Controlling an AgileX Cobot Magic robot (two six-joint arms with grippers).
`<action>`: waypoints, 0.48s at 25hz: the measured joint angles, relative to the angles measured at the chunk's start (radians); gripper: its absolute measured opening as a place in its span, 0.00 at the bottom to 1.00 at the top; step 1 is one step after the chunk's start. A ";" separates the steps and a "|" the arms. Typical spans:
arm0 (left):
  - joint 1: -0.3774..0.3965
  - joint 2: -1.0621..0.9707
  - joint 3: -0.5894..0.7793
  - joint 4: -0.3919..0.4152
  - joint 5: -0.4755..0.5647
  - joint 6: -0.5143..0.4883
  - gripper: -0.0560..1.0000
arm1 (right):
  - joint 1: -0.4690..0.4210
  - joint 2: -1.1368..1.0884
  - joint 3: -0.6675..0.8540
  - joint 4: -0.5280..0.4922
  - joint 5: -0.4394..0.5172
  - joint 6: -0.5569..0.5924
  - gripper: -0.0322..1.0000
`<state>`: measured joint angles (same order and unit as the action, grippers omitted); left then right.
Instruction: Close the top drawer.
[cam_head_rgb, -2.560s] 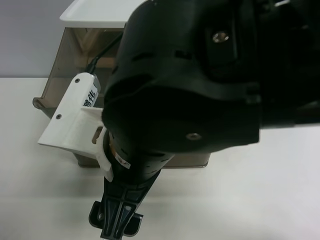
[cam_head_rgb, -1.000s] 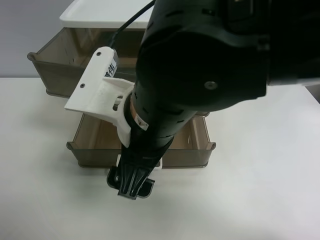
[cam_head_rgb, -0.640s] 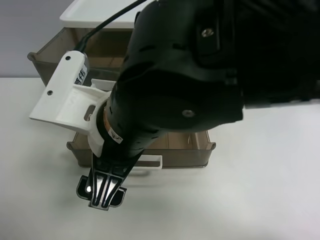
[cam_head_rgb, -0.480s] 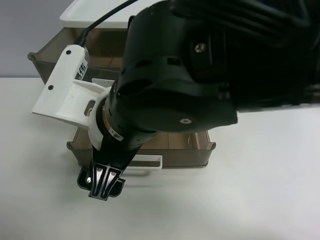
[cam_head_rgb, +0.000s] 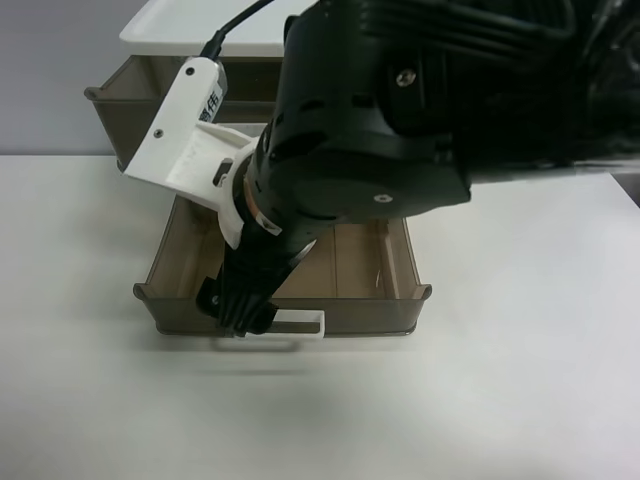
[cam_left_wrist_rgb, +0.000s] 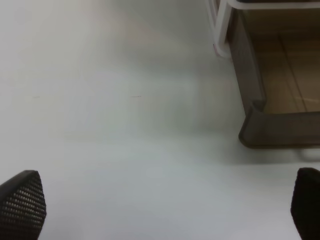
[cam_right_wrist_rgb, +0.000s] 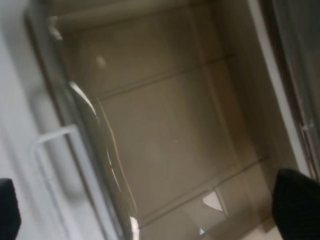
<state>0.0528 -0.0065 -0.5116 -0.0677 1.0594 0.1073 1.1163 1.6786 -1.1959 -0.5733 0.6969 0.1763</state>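
The top drawer is smoky brown and stands partly out just under the cabinet's white top. Only its left corner shows; its handle is hidden behind the black arm. That arm fills the middle of the exterior high view. Its gripper, my right gripper, stands over the front wall of a lower brown drawer, beside that drawer's white loop handle. The right wrist view looks down into this drawer and at its handle; the right gripper is open and empty. My left gripper is open over bare table.
The lower drawer is pulled far out onto the white table. The left wrist view shows one brown drawer corner and the cabinet's white frame. A white camera mount sits on the right arm.
The top drawer's left corner has moved back toward the cabinet. The right arm has reached farther toward the cabinet, and its gripper has moved from the table to above the lower drawer's front wall.
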 joint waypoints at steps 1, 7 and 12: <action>0.000 0.000 0.000 0.001 0.000 0.000 0.99 | -0.012 0.000 0.000 -0.001 -0.008 0.000 0.99; 0.000 0.000 0.000 0.001 0.000 0.000 0.99 | -0.088 0.000 0.000 0.002 -0.063 0.000 0.99; 0.000 0.000 0.000 0.000 0.000 0.000 0.99 | -0.158 0.000 0.000 0.038 -0.123 -0.003 0.99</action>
<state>0.0528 -0.0065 -0.5116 -0.0676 1.0594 0.1073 0.9582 1.6786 -1.1959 -0.5350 0.5739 0.1732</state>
